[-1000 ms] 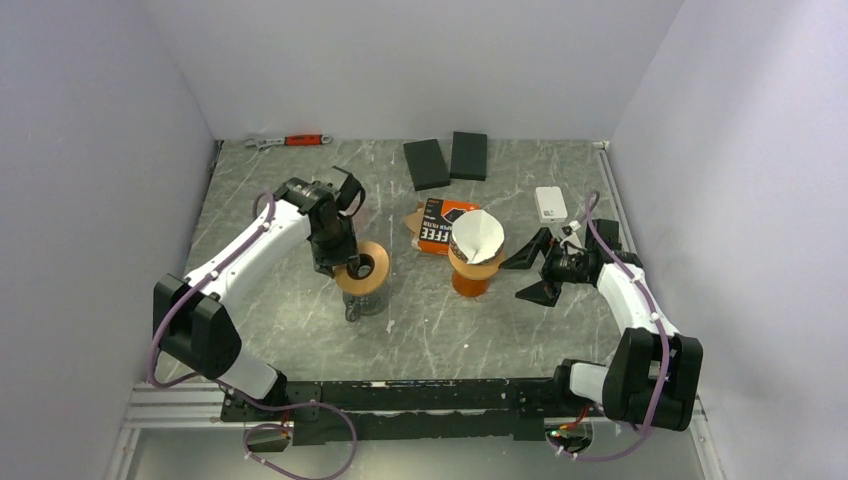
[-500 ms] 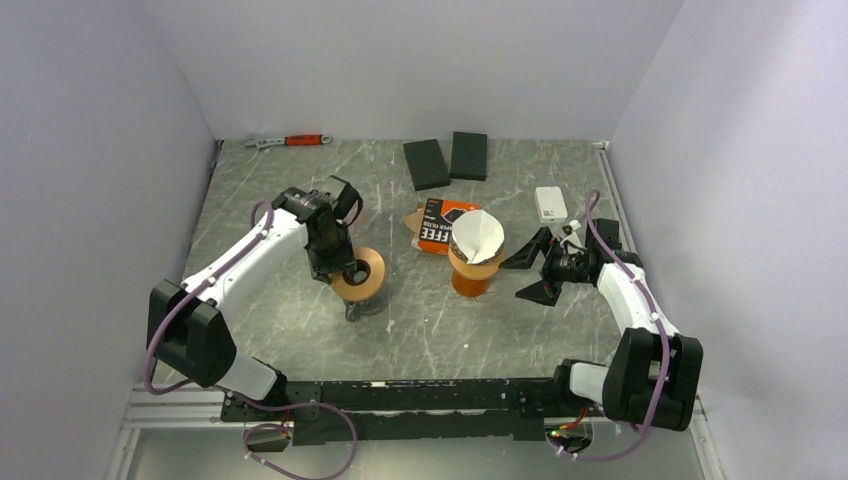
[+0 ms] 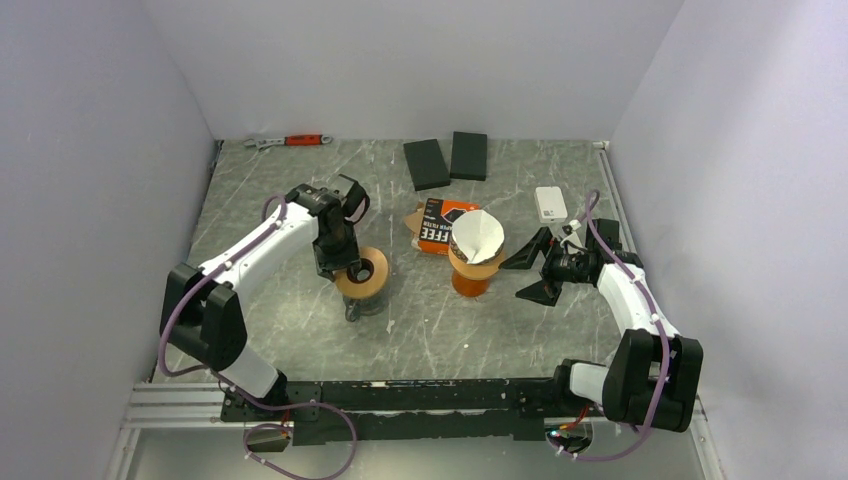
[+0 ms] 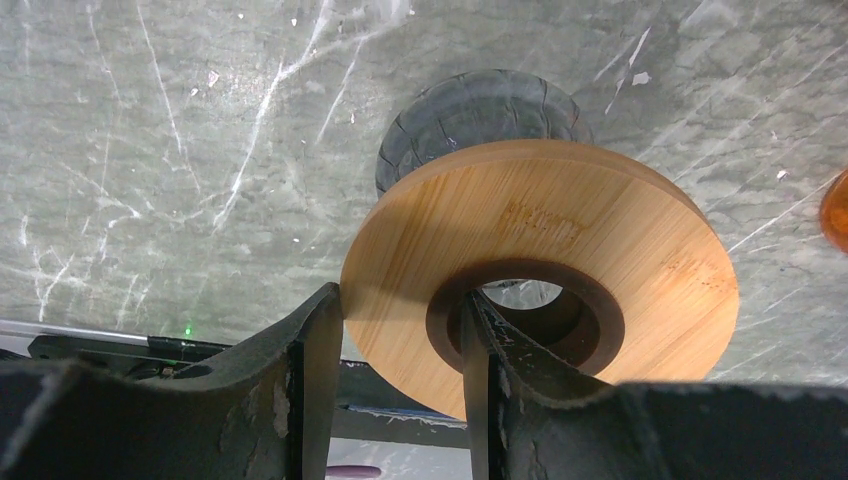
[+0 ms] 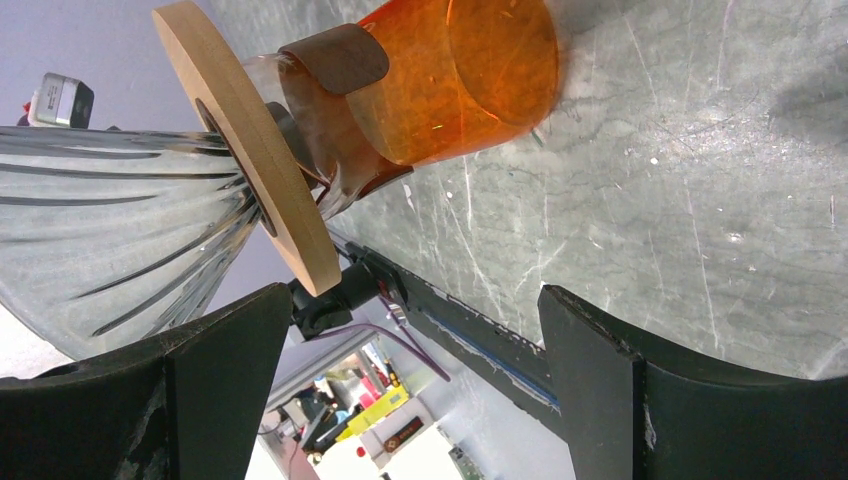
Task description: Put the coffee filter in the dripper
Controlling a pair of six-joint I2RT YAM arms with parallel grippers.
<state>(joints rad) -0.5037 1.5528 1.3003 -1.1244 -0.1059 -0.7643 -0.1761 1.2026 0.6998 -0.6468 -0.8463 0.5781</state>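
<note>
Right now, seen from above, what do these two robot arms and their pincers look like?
Both the left arm and right arm have white shells on the long links and chunky black joints. A purple cable runs in loops along each. The left gripper and right gripper are black, each with two wedge-shaped fingers; the left ones look scuffed. I see no readable markings on either arm.

The white left arm (image 3: 262,240) reaches toward centre-left, its black left gripper (image 3: 347,268) pinching a round bamboo ring (image 4: 560,230) by the rim. At centre-right, the white right arm (image 3: 625,290) holds its black right gripper (image 3: 527,277) gaping wide.
</note>
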